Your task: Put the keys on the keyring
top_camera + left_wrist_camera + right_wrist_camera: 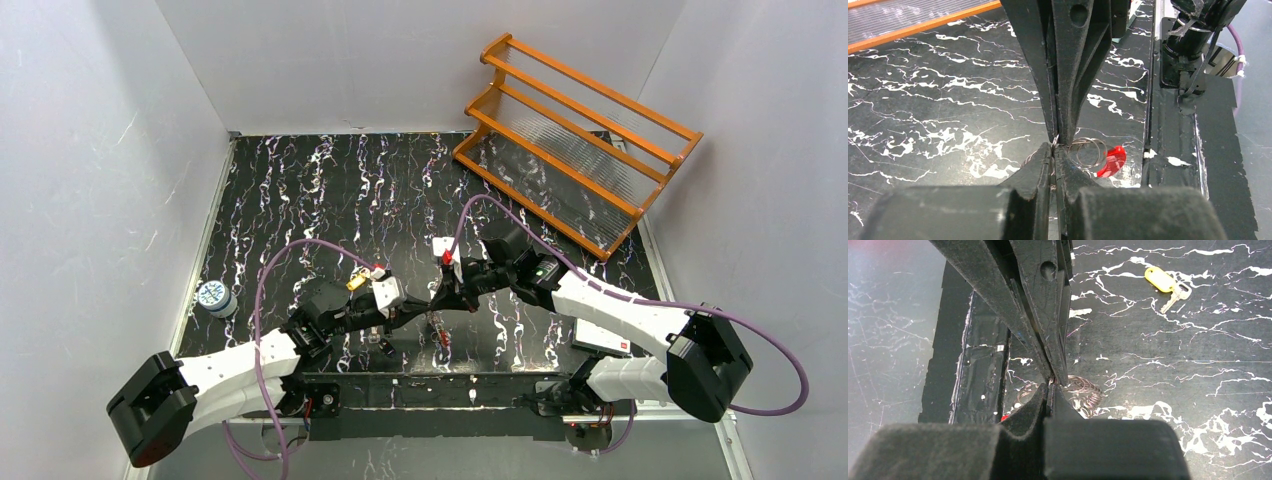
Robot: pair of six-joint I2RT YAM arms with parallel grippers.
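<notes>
Glossy black tabletop [923, 100] with white marble veining; thin, shiny silvery metal wire keyring [1088, 150] with a translucent red plastic piece [1113, 160]; matt, grainy black plastic fingers [1073, 75] on the left gripper [1054, 145]; smooth orange wooden rack [575, 140]

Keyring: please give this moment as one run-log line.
left fingers: shut on keyring wire | right fingers: shut on keyring | yellow-tagged key: flat on table, apart from keyring, not threaded
</notes>
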